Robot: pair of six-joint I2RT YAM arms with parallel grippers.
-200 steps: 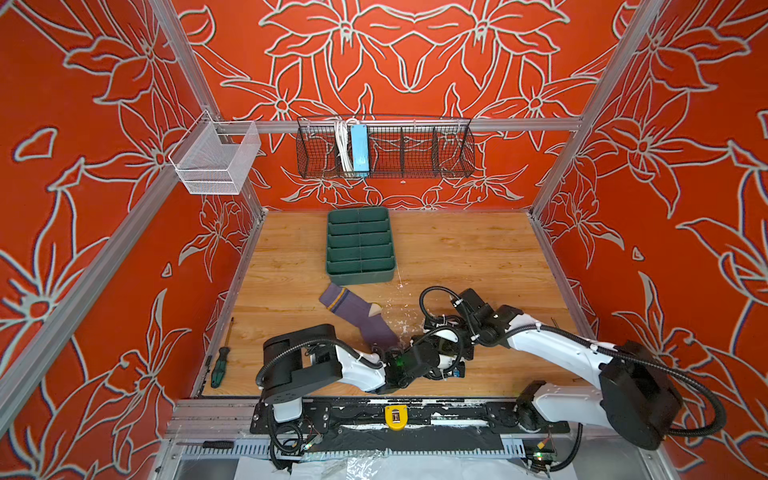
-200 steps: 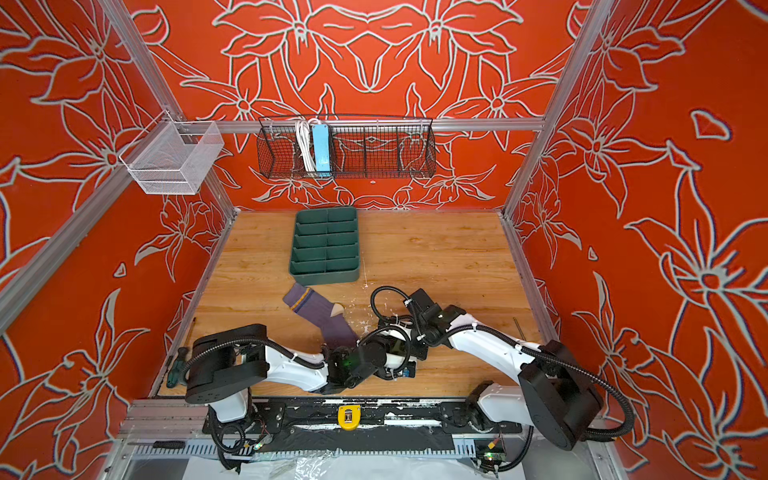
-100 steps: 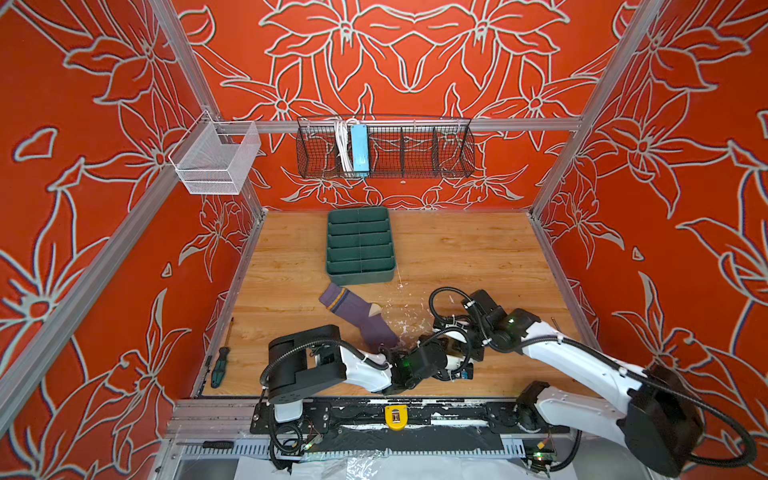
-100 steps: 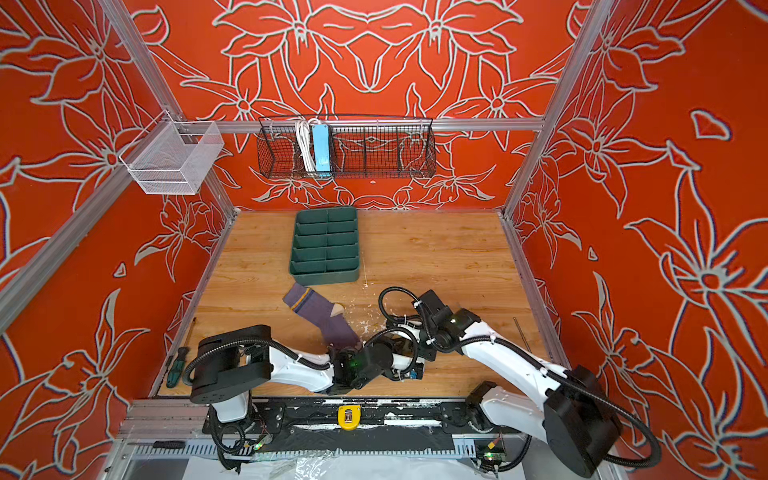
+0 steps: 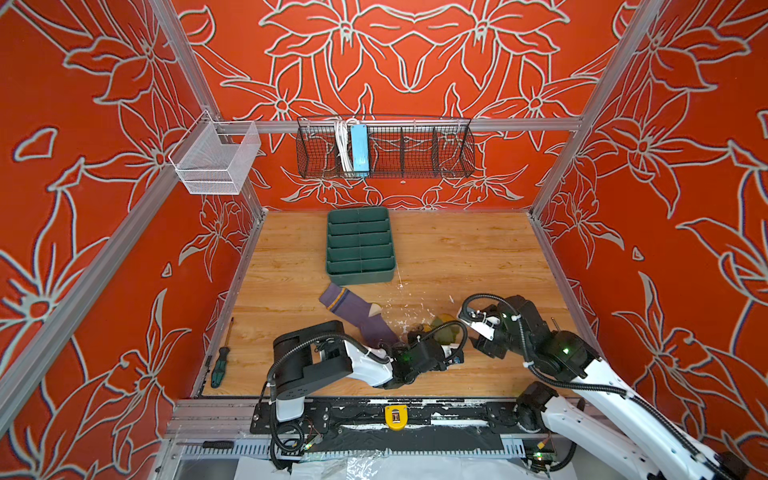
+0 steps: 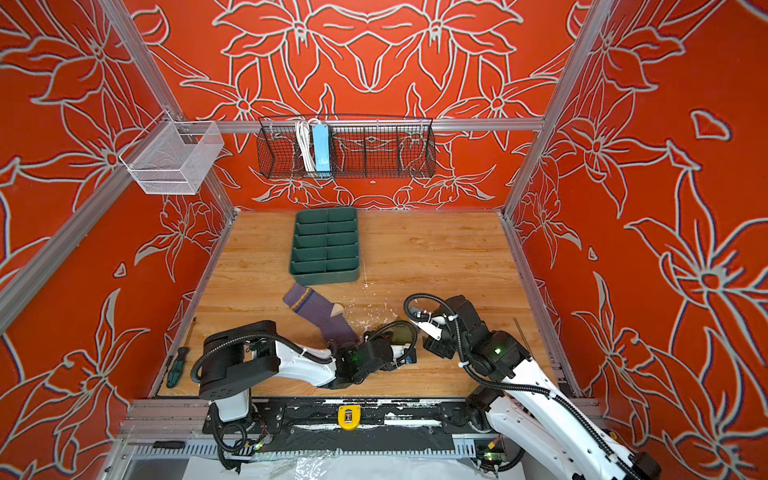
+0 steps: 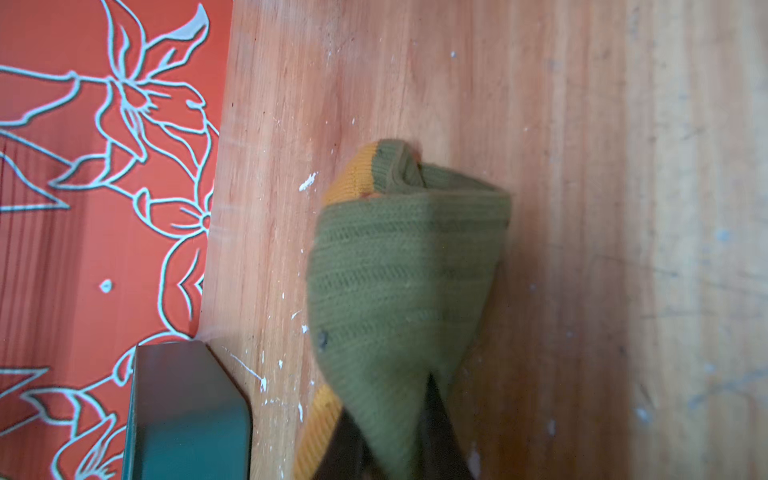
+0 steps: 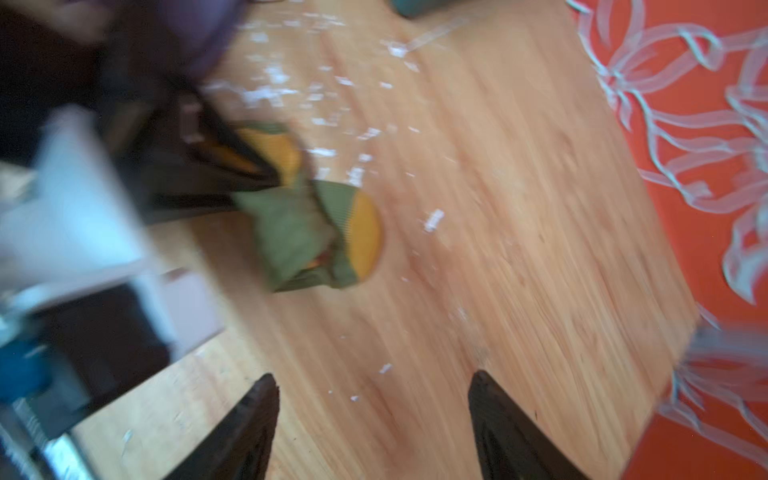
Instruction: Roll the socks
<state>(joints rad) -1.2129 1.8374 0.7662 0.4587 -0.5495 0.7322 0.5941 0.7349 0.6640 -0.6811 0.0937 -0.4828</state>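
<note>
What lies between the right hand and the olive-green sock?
Only bare wooden tabletop with a few white flecks; the right wrist view shows it between the right hand and the olive-green sock.

wooden tabletop (image 5: 457,257) | on it: green tray (image 5: 360,276); purple sock (image 5: 353,309); olive sock (image 7: 395,270), seemingly; screwdriver (image 5: 219,365); white flecks (image 7: 308,181)

The purple sock (image 5: 356,311) lies flat, slantwise on the tabletop (image 5: 457,257), yellow-striped cuff rearmost; the olive-green sock (image 7: 399,270) — mustard toe and heel — sits bunched and folded over near it.
</note>
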